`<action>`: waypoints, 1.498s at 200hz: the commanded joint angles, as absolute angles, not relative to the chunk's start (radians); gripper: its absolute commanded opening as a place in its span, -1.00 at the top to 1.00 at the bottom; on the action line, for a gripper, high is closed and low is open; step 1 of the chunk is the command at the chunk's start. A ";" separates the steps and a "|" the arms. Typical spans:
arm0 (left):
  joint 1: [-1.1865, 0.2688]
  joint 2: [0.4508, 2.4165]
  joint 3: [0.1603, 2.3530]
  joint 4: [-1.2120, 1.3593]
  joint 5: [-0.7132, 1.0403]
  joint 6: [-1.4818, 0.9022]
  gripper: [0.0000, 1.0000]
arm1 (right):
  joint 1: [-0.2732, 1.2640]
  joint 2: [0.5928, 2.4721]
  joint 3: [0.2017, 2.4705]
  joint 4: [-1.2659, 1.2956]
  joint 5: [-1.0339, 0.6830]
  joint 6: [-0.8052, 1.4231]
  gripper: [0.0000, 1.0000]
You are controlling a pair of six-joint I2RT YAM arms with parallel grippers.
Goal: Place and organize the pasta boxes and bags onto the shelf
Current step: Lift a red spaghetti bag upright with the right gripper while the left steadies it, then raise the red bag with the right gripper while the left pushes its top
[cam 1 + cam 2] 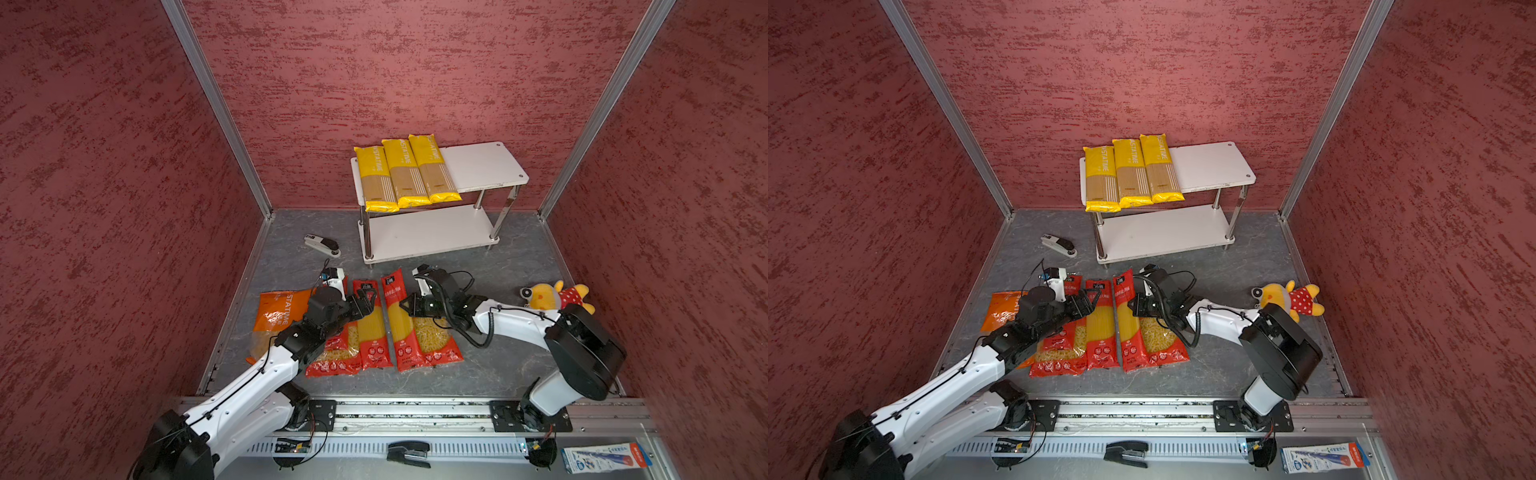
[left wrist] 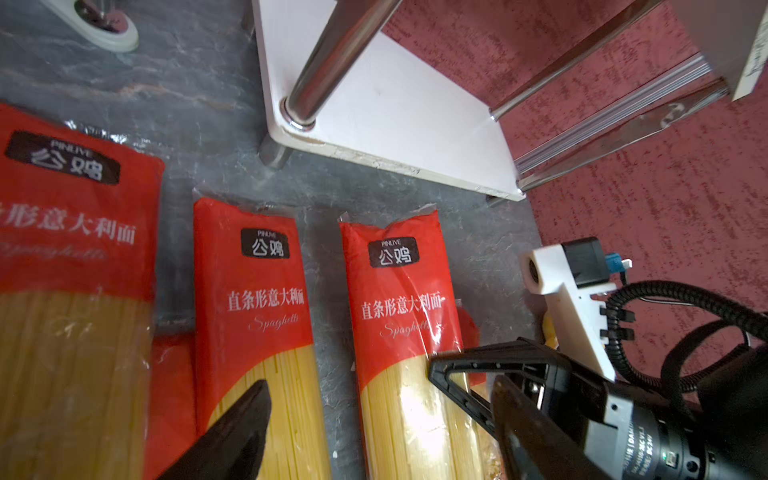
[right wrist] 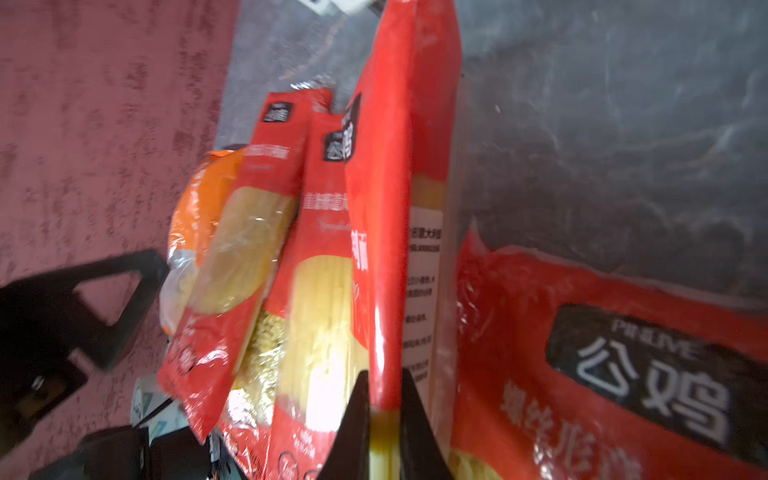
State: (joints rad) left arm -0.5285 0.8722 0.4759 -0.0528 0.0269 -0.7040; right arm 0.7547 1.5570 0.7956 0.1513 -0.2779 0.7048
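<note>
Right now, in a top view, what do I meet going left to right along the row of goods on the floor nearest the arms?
In order: orange bag, wide red bag, spaghetti pack, second spaghetti pack, second wide red bag, stuffed toy.

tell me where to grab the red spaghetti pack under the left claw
Pinch the red spaghetti pack across its narrow width near mid-length, straight down from above. It lies flat, long and slim, so the open left claw can span it; bare tabletop along one long edge leaves room for a finger.
</note>
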 commanded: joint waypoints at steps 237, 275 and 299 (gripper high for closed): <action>-0.573 1.117 0.712 0.507 0.724 -0.459 -0.36 | 0.612 1.146 0.849 0.842 -0.617 0.420 1.00; -0.596 1.144 0.722 0.541 0.746 -0.462 -0.22 | 0.611 1.157 0.849 0.862 -0.632 0.451 1.00; -0.600 1.149 0.724 0.555 0.752 -0.469 0.04 | 0.606 1.164 0.848 0.868 -0.636 0.468 1.00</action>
